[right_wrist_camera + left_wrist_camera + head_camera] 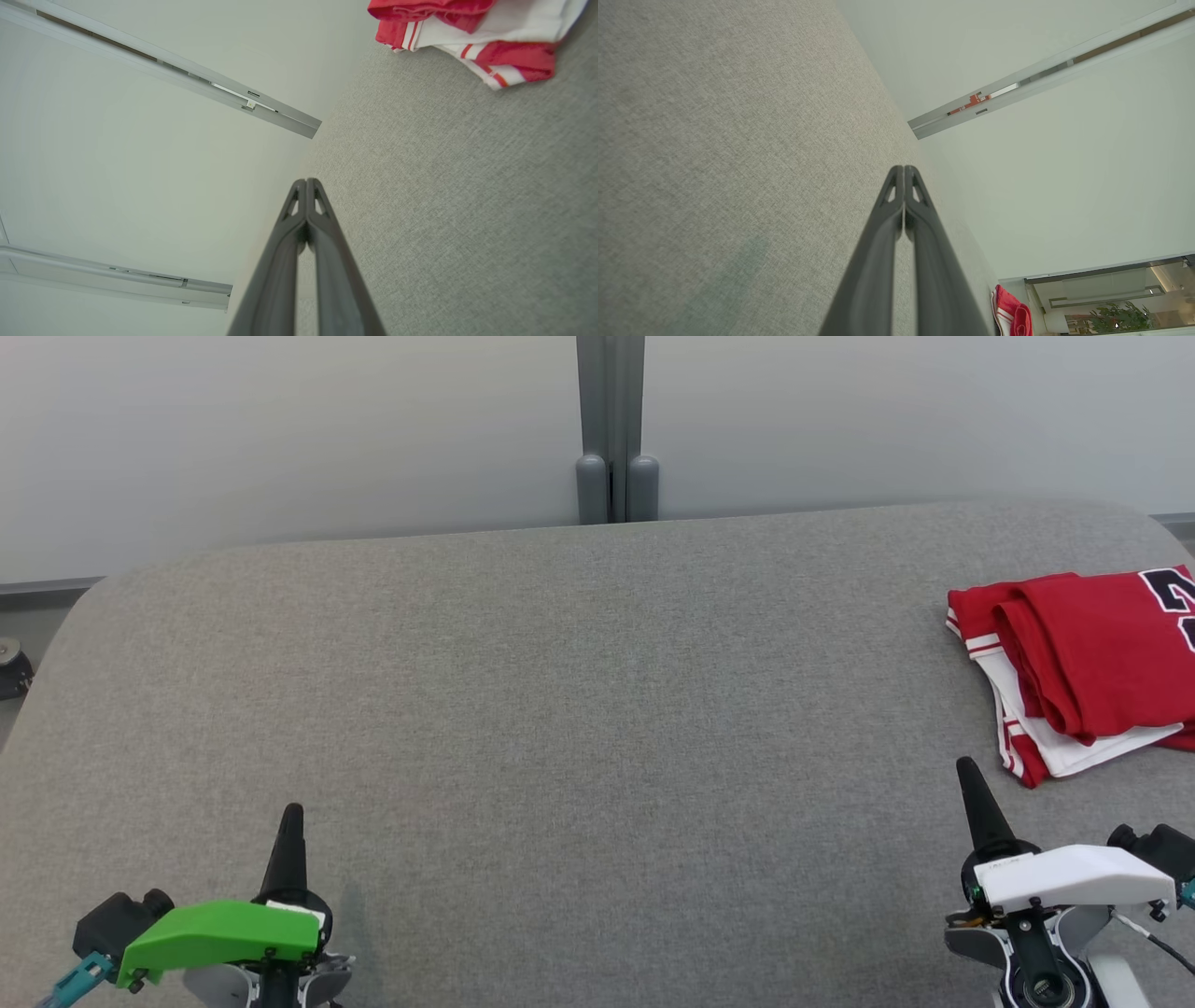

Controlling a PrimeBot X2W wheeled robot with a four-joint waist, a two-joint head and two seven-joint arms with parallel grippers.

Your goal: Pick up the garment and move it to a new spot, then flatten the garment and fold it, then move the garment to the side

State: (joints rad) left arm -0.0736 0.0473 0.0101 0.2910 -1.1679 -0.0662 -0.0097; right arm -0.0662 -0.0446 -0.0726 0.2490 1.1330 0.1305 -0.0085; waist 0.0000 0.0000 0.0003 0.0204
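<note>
Lying folded at the table's (597, 709) right, the garment (1092, 653) looks finished — left gripper (292, 814) and right gripper (965, 769) closed, empty.

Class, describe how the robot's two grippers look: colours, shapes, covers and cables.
Left gripper: two long dark tapering fingers, a bright green cover behind them, a teal plug beside it. Right gripper: the same dark fingers, a white cover, a thin black cable.

The red jersey (1092, 663) at the grey fabric surface's (560, 709) right end runs off the edge. Its dark print (1171, 590) is cut short, unreadable.
</note>
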